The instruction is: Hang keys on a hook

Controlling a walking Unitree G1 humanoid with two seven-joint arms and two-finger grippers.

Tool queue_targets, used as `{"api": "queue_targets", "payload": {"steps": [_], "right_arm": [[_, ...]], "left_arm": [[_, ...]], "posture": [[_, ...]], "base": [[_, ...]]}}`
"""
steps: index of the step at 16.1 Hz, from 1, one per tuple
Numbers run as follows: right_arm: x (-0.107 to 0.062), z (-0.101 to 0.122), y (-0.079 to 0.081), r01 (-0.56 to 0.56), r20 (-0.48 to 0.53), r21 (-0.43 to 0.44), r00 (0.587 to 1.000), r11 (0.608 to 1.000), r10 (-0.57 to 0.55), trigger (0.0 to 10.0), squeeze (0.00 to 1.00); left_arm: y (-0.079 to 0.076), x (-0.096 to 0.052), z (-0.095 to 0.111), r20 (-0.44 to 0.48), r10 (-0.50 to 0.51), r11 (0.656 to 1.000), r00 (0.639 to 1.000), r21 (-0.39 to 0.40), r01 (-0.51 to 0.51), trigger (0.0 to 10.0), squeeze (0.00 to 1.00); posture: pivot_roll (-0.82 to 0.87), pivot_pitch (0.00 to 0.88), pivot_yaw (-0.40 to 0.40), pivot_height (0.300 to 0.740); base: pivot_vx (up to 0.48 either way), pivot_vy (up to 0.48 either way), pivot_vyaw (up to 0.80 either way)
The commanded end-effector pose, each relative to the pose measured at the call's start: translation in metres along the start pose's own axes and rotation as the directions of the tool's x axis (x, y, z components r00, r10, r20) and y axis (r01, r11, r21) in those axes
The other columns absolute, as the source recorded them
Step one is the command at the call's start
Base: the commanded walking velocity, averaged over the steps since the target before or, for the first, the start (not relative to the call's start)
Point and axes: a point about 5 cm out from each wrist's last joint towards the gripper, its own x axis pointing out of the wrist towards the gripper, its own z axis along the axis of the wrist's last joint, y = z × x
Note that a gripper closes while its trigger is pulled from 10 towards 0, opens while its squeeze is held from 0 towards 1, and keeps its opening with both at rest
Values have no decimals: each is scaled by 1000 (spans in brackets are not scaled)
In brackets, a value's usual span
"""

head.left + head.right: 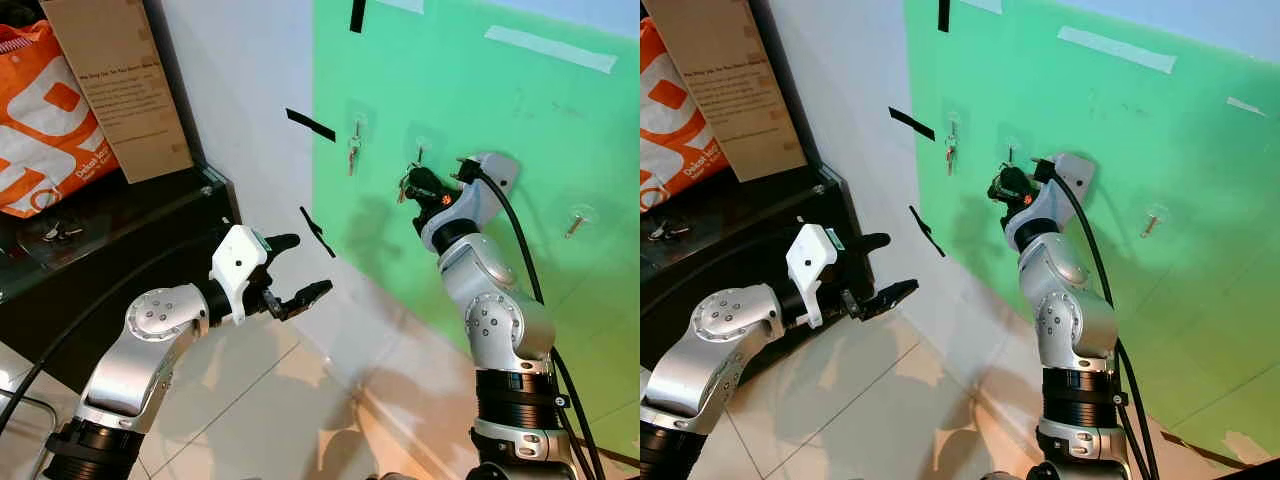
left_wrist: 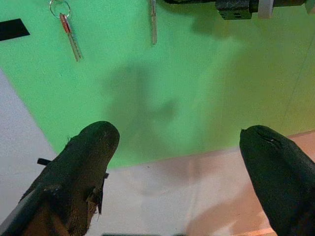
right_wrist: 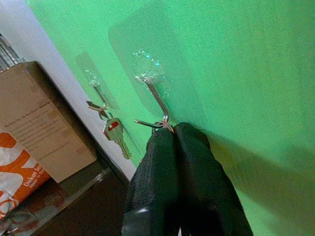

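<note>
Nearest us, at the lower left of the head view, the left gripper (image 1: pixel 298 270) hangs idle over the tiled floor (image 1: pixel 280 400), jaws spread wide and empty. Its wrist view shows both fingers (image 2: pixel 83 162) well apart against the green panel (image 1: pixel 520 130).

Behind it, at the left edge, we note a dark shelf (image 1: pixel 120 225) with an orange bag (image 1: pixel 40 130) and a cardboard box (image 1: pixel 125 85) leaning on the wall. Strips of black tape (image 1: pixel 310 125) mark the white wall beside the panel.

Farther in, at frame centre, the right gripper (image 1: pixel 418 187) reaches up to the green panel. In its wrist view the jaws are pressed shut around a key ring (image 3: pixel 166 126), which sits right at the bend of the middle hook (image 3: pixel 156 101). The keys below the ring are hidden by the fingers.

To the upper left of that, another hook (image 1: pixel 356 128) already carries a red-headed key (image 3: pixel 114 132). At far right a third hook (image 1: pixel 578 217) is bare.

Our judgement: the task is near its end. The ring appears threaded on, or just touching, the hook; we cannot tell which. What is left is to confirm seating, open the jaws and draw the arm back without dragging the ring off.
</note>
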Motion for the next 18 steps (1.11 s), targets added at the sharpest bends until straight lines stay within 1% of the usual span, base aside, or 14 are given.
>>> {"api": "queue_targets", "payload": {"steps": [1, 2, 3, 4, 6, 9, 10, 11, 12, 13, 14, 15, 16, 18], "right_arm": [[0, -9, -6, 37, -45, -15, 998, 999, -37, 10000, 0], [0, -8, -6, 35, -43, -18, 998, 999, -36, 10000, 0], [-1, -7, -7, 28, -33, -34, 999, 999, -29, 10000, 224], [-2, -7, -7, 22, -27, -29, 999, 999, -23, 10000, 1000], [-4, -3, -4, -20, -2, -20, 1000, 1000, 20, 10000, 1000], [-8, -4, -2, -53, 0, -43, 999, 998, 53, 10000, 1000], [-14, -4, -1, -90, 1, -87, 996, 992, 90, 10000, 1000], [-16, -5, -1, -97, 0, -95, 995, 991, 97, 10000, 1000], [-22, -7, -2, -124, -10, -135, 992, 983, 123, 10000, 1000], [-33, -10, -6, -149, -34, -199, 989, 969, 145, 10000, 0], [-36, -12, -8, -144, -44, -216, 989, 966, 138, 10000, 0], [-46, -19, -16, -136, -75, -287, 990, 948, 120, 10000, 0], [-53, -26, -24, -116, -117, -358, 990, 927, 79, 10000, 0], [-57, -38, -41, -47, -181, -431, 983, 901, -35, 10000, 0]], "left_arm": [[-1, 0, 2, -3, -7, 1000, 1000, 10, 7, 10000, 0], [-1, 0, 2, -3, -6, 1000, 1000, 9, 6, 10000, 0], [-1, 0, 2, -3, -4, 1000, 1000, 8, 4, 10000, 0], [-1, 0, 2, -2, -2, 1000, 1000, 8, 2, 10000, 0], [-1, -1, 1, -1, 4, 1000, 1000, 6, -4, 10000, 0], [-1, -2, 1, 1, 8, 1000, 1000, 3, -8, 10000, 0], [0, -2, 1, 3, 15, 1000, 1000, -1, -15, 10000, 0], [0, -2, 0, 3, 18, 1000, 1000, -2, -18, 10000, 0], [1, -3, 0, 11, 39, 999, 999, -10, -39, 10000, 0], [3, -4, -1, 26, 96, 995, 995, -30, -95, 10000, 0], [5, -4, -2, 31, 127, 991, 991, -33, -126, 10000, 0], [7, -6, -6, 41, 240, 969, 970, -62, -238, 10000, 0], [7, -7, -12, 37, 305, 950, 951, -85, -302, 10000, 0], [1, -9, -22, 18, 365, 926, 931, -117, -360, 10000, 0]], "posture": [[28, 0, 12, 740], [28, 0, 12, 740], [28, 0, 12, 740], [28, 0, 12, 740], [28, 0, 8, 740], [27, 0, 10, 740], [25, 0, 13, 740], [24, 0, 13, 740], [24, 0, 13, 740], [23, 0, 13, 740], [23, 0, 13, 740], [12, 0, 12, 740], [12, 0, 12, 740], [1, 0, 13, 740]], "base": [[0, 0, 0], [0, 0, 0], [0, 0, 0], [0, 0, 0], [0, 0, 0], [0, 0, 0], [0, 0, 0], [0, 0, 0], [0, 0, 0], [0, 0, 0], [0, 0, 0], [0, 0, 0], [0, 0, 0], [0, 0, 0]]}}
